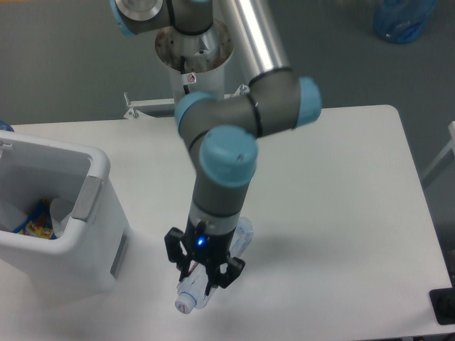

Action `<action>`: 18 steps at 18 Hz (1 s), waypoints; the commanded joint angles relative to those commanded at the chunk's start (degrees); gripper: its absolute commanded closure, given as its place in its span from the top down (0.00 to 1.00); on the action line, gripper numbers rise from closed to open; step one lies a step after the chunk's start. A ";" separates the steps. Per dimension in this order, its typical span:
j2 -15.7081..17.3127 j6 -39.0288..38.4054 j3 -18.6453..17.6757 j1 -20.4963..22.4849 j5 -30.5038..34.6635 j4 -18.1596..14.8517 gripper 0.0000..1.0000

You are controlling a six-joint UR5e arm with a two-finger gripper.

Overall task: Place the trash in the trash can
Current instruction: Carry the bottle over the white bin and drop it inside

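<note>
Between the fingers (205,273), the bottle (213,273) hangs diagonally (cap toward lower-left).

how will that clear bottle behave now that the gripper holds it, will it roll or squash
The bottle looks empty, so probably light. Its thin clear wall may dent under the gripper. Held in the gripper above the table, it can't roll.

Water bottle (193,298) mostly hidden behind end effector (204,278); trash can (99,170) cut off at left edge.
</note>
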 joint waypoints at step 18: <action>5.64 -15.56 8.45 -0.79 -39.13 0.79 0.37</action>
